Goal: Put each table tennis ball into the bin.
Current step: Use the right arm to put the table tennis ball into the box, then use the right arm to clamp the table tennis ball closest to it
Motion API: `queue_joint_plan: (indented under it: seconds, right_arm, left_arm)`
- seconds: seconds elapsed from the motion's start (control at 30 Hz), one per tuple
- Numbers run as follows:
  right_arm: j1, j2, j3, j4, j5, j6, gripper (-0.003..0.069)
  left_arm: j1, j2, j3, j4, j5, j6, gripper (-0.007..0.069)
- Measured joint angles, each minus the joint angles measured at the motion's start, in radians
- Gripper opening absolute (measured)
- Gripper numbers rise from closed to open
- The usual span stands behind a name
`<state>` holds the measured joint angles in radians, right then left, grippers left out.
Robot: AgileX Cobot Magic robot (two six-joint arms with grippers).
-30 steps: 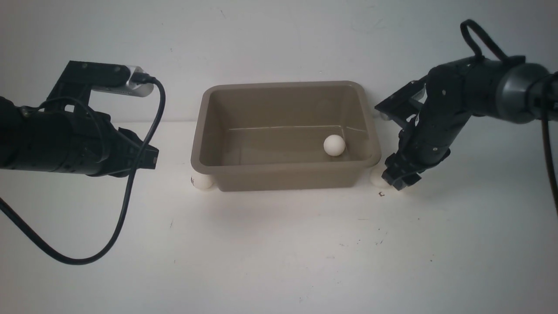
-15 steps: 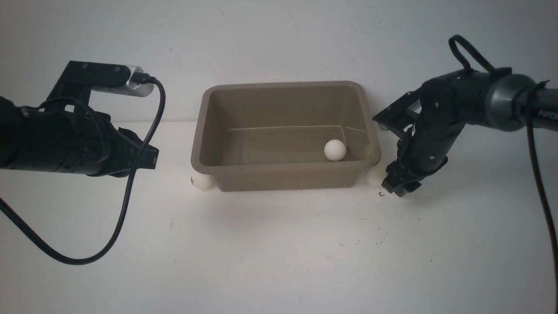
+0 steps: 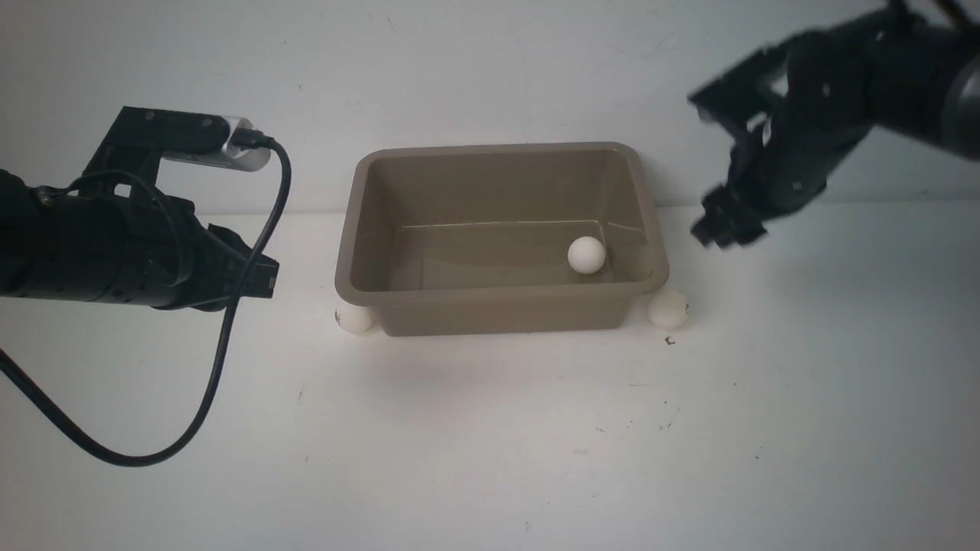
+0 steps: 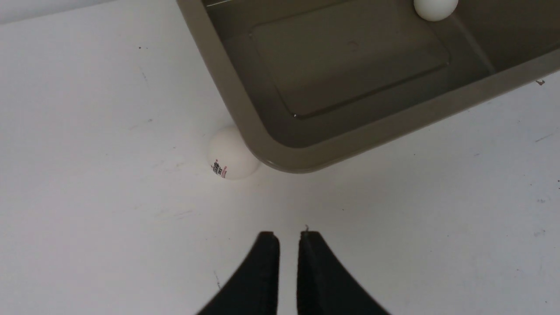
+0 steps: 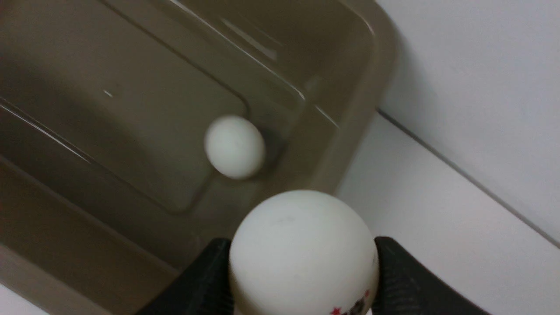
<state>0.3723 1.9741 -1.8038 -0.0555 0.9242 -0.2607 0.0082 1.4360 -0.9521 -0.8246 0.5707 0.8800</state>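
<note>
The taupe bin (image 3: 499,148) stands at the back middle of the table, with one table tennis ball (image 3: 586,254) on its floor near the right wall. My right gripper (image 3: 723,227) hangs raised just right of the bin, shut on a white table tennis ball (image 5: 302,249) with red print; its black fingers (image 5: 203,280) press both sides. That ball is hidden in the front view. Another ball (image 3: 668,309) rests on the table at the bin's front right corner, and a third (image 3: 354,319) at its front left corner. My left gripper (image 4: 288,238) is shut and empty, short of that logo-marked ball (image 4: 229,153).
A black cable (image 3: 222,360) loops from the left arm down onto the table's left side. The pale back wall (image 3: 490,69) rises right behind the bin. Small dark specks (image 3: 670,340) dot the white tabletop.
My right gripper has risen from the table beside the bin's front right corner, carrying a ball up. One ball stays on the table there. The left arm has not moved.
</note>
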Motion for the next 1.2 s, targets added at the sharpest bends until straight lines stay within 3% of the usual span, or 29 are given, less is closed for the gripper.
queue_joint_plan:
  seconds: [0.17, 0.43, 0.6, 0.73, 1.2]
  right_arm:
    - [0.085, 0.109, -0.076, 0.037, 0.012, 0.004, 0.0365]
    - [0.094, 0.210, -0.080, 0.070, 0.050, 0.004, 0.0367]
    - [0.094, 0.207, -0.084, 0.081, 0.051, 0.009, 0.0470]
    - [0.094, 0.162, -0.084, 0.055, 0.059, 0.010, 0.0526]
    - [0.046, -0.062, -0.064, -0.046, 0.106, 0.011, 0.0530]
  left_arm:
    - [0.000, 0.000, 0.000, 0.000, 0.000, 0.000, 0.0051]
    - [0.000, 0.001, 0.000, 0.000, 0.000, 0.000, 0.0051]
    - [0.000, 0.001, 0.000, 0.001, 0.001, 0.000, 0.0051]
    - [0.000, 0.001, 0.000, 0.002, 0.004, 0.000, 0.0051]
    - [0.000, 0.001, 0.000, 0.003, 0.027, 0.000, 0.0051]
